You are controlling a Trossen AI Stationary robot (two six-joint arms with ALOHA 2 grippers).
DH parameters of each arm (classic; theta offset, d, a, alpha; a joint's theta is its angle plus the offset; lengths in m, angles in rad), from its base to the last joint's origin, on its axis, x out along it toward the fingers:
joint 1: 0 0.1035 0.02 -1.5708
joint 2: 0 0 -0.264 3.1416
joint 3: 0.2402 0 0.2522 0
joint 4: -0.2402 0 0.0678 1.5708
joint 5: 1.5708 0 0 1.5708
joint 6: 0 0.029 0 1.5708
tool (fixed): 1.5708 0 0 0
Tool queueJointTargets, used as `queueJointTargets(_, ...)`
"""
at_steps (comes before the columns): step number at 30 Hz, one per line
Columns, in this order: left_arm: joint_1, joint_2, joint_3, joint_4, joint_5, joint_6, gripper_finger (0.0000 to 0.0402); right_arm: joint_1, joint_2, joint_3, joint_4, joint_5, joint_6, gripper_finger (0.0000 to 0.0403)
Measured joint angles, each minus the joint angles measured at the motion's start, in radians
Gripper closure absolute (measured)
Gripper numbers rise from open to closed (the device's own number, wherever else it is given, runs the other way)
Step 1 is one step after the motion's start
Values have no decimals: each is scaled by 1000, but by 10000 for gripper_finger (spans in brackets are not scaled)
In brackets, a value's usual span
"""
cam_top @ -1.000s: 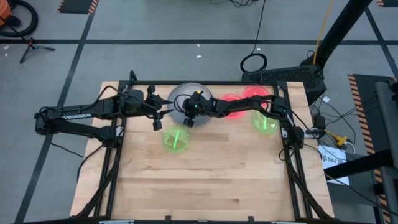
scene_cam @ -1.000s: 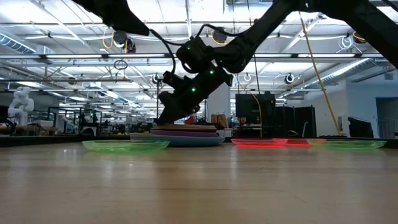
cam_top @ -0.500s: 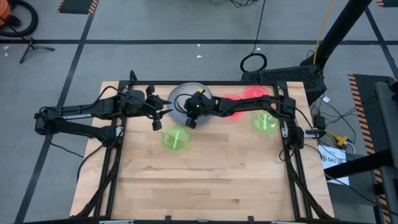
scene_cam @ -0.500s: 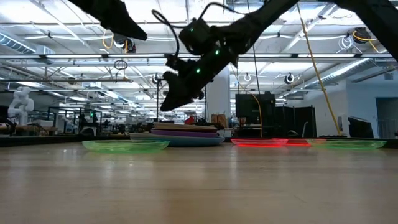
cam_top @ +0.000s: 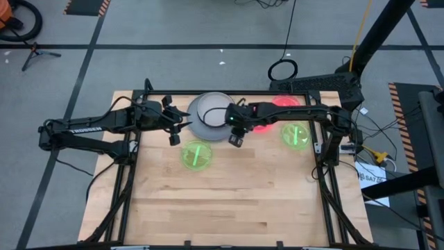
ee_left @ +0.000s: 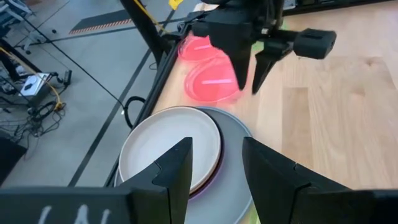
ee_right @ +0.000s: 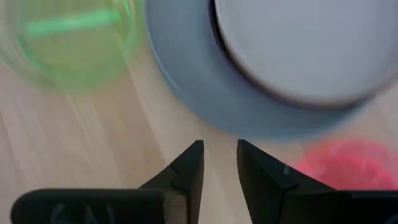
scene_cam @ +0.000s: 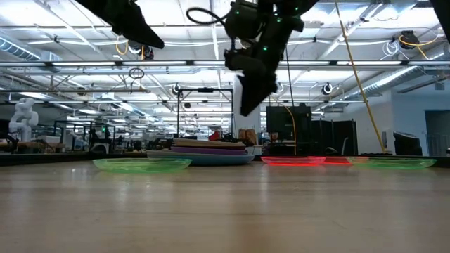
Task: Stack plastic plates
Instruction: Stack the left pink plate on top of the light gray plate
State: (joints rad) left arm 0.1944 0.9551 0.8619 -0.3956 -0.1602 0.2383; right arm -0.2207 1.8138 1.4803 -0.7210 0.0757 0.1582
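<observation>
A stack of plates (cam_top: 210, 117) stands near the table's far edge. A pale grey plate (ee_left: 171, 146) lies on top, purple and brown ones show beneath it in the low view, and a large grey plate (ee_left: 239, 196) is at the bottom. My right gripper (cam_top: 236, 137) hangs open in the air just right of the stack (scene_cam: 204, 151), fingers pointing down. My left gripper (cam_top: 173, 130) waits open, left of the stack. One green plate (cam_top: 196, 154) lies flat nearer the table's middle and another (cam_top: 296, 135) at the right. Two pink-red plates (cam_top: 262, 119) (cam_top: 284, 104) lie flat between them.
Bare wood fills the near half of the table (cam_top: 229, 208). The pink-red plates (ee_left: 214, 81) lie right next to the stack's right side. Black frame rails (cam_top: 322, 173) run along the table's left and right edges.
My right gripper has risen from the top of the stack and swung toward the table's right, ending high above the table beside the stack. The stack has stayed where it was. My left arm has kept still.
</observation>
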Motion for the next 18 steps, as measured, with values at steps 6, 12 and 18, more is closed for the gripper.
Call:
queueJointTargets(6,1,0,0,-11,-1,1,254,-2,-7,-44,-141,8,31,314)
queueJointTargets(12,1,0,0,-27,-1,3,254,-8,-6,-175,-118,128,-83,314)
queueJointTargets(18,1,0,0,-28,-1,10,254,-56,-6,-301,12,157,-157,314)
